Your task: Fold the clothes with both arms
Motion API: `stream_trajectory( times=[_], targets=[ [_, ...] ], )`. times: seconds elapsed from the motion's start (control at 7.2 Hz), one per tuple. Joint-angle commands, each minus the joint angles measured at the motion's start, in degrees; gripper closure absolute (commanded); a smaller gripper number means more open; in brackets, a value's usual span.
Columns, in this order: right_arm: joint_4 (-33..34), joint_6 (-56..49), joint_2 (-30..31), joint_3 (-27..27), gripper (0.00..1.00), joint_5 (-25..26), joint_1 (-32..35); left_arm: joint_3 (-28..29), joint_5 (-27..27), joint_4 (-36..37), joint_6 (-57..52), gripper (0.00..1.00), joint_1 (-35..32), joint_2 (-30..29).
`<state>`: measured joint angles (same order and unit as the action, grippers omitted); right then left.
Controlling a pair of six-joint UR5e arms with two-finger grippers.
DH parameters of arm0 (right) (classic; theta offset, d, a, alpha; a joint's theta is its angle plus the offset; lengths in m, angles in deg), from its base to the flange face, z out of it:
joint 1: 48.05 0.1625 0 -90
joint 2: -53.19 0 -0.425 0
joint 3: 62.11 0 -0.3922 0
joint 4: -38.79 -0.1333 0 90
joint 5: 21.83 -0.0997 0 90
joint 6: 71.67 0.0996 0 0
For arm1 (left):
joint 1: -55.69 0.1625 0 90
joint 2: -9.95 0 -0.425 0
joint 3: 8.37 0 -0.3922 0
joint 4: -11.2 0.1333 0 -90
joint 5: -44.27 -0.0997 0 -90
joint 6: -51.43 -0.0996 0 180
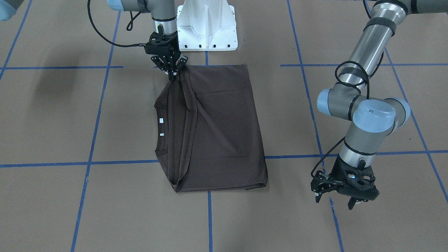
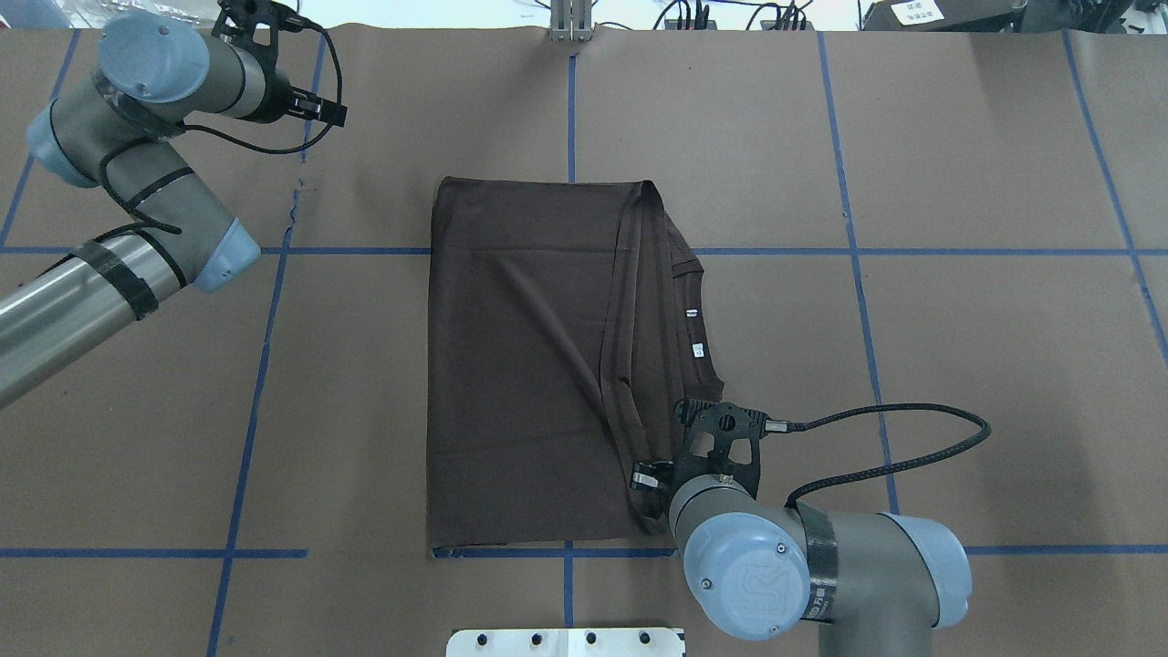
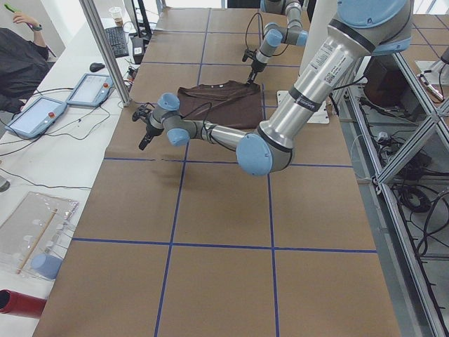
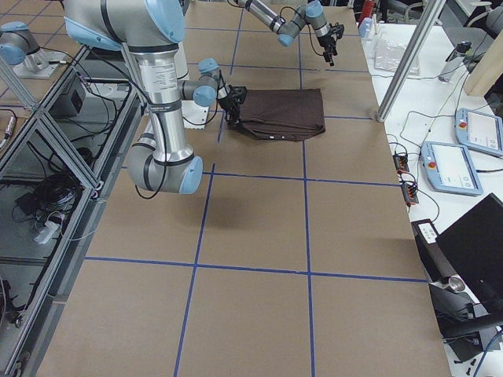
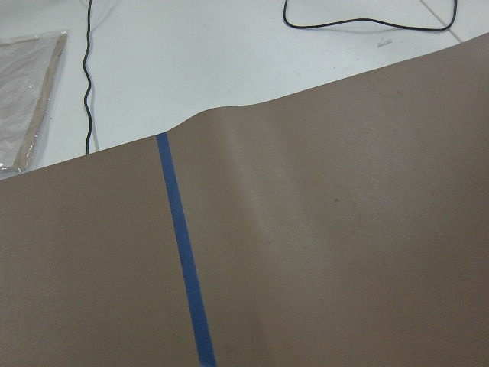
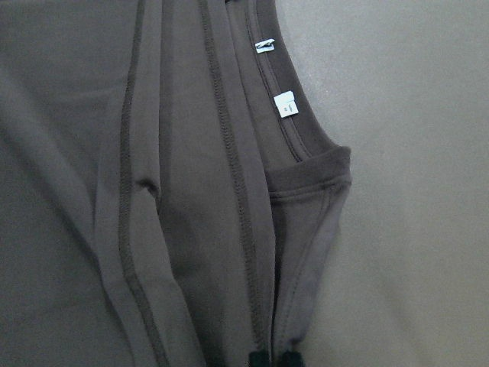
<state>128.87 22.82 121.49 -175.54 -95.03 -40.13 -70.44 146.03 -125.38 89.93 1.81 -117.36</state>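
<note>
across the worktop [image 1: 52, 210] in the front-facing view, the dark brown t-shirt [image 1: 224, 133] lies in the middle as a folded oblong, with its collar [image 1: 161, 126] toward the view's left. the right tool [image 1: 173, 76] is pinched shut on the corner nearest the robot's base, where several hemmed edges bunch together. the left tool [image 1: 334, 203] hangs with its fingers spread and nothing between them, well apart from the cloth. only one corner is held, so i judge that a lift or drag from here would pull the layers askew and undo the fold.

from overhead, the right wrist hides its own fingertips at the shirt's near right corner. a diagonal crease [image 2: 547, 315] crosses the body panel, which suggests uneven pull.

in the two side views the near arm looms larger than the far one; the shirt sits between them.

the left wrist view shows only bare brown paper and a blue tape line [image 5: 183, 260] near the worktop's edge. that arm has a long reach before it can help, and a late grasp could leave the fold lopsided.

the right wrist view shows the fingertips [image 6: 260, 358] closed on a thin stack of edges below the white tags [image 6: 284, 105]. with so shallow a bite, one layer could slip free.
</note>
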Motion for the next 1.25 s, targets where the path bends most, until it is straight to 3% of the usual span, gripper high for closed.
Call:
stream_trajectory(
  times=[0.0,0.42,0.56,0.69,0.97,1.11],
  targets=[
    [0.0,-8.1,-0.3,-1.2,0.0,-1.1,0.8,-0.3,1.2,0.0,0.0,0.0,0.1,0.1],
    [-0.9,-19.1,-1.0,-0.7,0.02,-0.9,-1.5,-0.3,1.2,0.0,0.1,0.0,0.1,0.3],
    [-1.0,-20.6,-1.1,-0.7,0.25,-0.9,-2.5,-0.3,1.2,0.0,0.1,0.0,0.2,0.3],
    [-1.0,-24.9,-1.0,0.0,0.36,-0.9,-2.9,-0.3,1.2,0.0,0.1,0.0,0.2,0.3],
    [-1.0,-27.8,-1.0,0.3,0.49,-1.0,-3.7,-0.3,1.2,0.0,0.1,0.0,0.2,0.3],
    [-1.0,-28.0,-1.0,0.7,0.5,-1.0,-4.0,-0.3,1.2,-0.1,0.1,0.0,0.2,0.3]
  ],
)
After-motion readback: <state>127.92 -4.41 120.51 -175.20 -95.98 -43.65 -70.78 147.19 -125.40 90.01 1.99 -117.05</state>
